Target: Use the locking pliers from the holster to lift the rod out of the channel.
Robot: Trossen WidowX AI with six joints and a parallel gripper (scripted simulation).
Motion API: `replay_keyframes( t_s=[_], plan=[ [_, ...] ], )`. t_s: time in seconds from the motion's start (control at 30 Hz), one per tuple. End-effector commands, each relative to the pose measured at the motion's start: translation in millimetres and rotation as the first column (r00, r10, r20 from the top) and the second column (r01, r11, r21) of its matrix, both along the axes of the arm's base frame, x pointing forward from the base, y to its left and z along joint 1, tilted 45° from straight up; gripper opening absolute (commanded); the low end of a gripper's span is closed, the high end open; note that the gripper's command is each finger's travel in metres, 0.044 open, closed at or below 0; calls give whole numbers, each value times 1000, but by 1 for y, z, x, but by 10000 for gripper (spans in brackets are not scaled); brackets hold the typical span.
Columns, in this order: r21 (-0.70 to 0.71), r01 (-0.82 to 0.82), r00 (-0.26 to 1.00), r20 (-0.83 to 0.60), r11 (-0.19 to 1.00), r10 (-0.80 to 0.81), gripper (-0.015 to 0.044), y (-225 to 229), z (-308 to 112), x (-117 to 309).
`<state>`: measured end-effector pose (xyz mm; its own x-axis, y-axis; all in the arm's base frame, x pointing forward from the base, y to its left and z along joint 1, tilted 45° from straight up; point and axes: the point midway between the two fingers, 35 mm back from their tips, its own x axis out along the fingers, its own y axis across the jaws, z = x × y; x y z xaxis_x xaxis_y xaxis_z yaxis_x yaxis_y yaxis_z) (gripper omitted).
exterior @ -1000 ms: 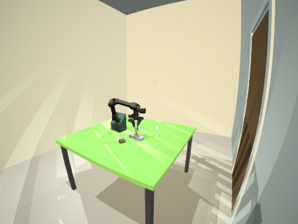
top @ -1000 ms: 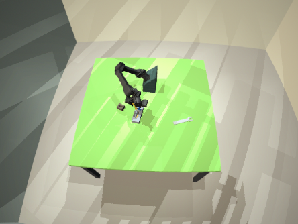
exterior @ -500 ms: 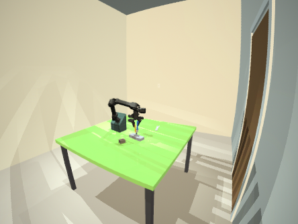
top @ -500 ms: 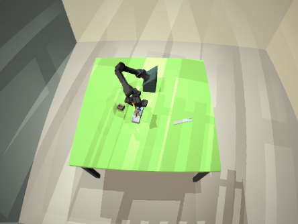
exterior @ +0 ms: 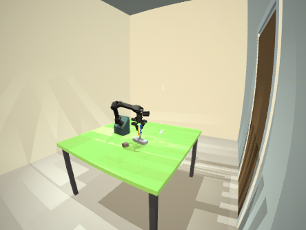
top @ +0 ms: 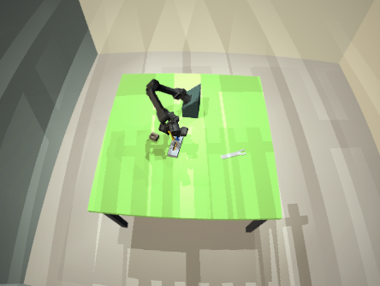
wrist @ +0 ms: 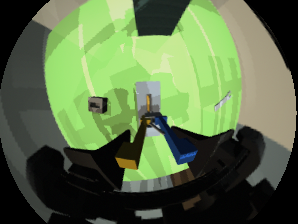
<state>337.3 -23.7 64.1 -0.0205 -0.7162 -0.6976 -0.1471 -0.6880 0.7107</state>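
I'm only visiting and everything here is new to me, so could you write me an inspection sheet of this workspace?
Surface: green table, shadows across it.
Job's things: pliers with one yellow and one blue handle, between the gripper's fingers, pointing down at a grey block; orange rod in the block; small brown holster.
Clutter: pale wrench-like piece.
Gripper: fingers apart, a handle beside each.
Cables: nothing seen.
Surroundings: walls, brown door.
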Motion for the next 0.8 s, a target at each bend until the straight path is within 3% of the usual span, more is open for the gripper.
replay_keyframes(
  t_s=[0.0,0.77],
  plan=[
    [-2,-4,1000,3,1000,4,318,-1,1,0],
    [-3,-4,1000,3,1000,4,318,-16,-16,-2]
  ],
)
